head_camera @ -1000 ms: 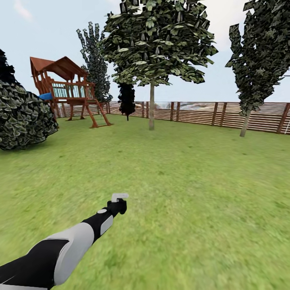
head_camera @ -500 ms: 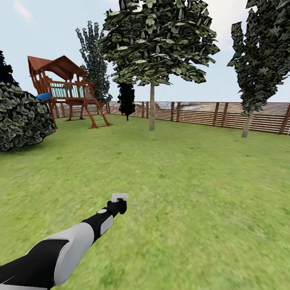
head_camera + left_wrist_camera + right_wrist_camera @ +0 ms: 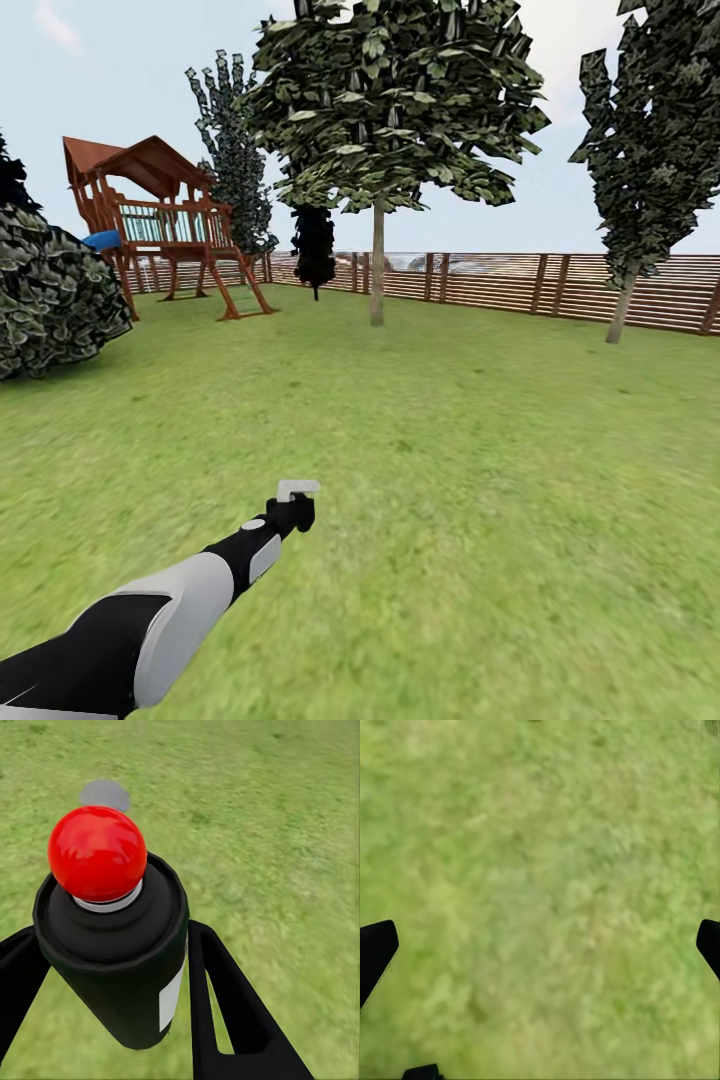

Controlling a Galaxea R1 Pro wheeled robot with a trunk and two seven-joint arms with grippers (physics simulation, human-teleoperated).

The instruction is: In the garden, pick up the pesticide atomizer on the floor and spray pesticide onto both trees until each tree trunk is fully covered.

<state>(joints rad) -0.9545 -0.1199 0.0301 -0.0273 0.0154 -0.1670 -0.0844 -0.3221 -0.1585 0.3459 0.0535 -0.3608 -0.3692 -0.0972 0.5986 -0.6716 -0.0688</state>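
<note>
Pickup was judged done: the pesticide atomizer [image 3: 112,937], black with a red cap, was clamped in the left pincer [image 3: 112,975]. Spraying was left; several trees [image 3: 377,150] [image 3: 650,150] were seen well apart from it, near the fence [image 3: 520,282]. The left arm [image 3: 170,600] was held outstretched over the lawn [image 3: 480,480]. The right pincer [image 3: 540,945] was spread apart above grass.

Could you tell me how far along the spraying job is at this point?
Pickup looks done: the left gripper holds the atomizer, red knob up. The tree trunks stand far across the lawn, with no spray visible on them. Approaching and spraying both remains. The right gripper is open.
</note>
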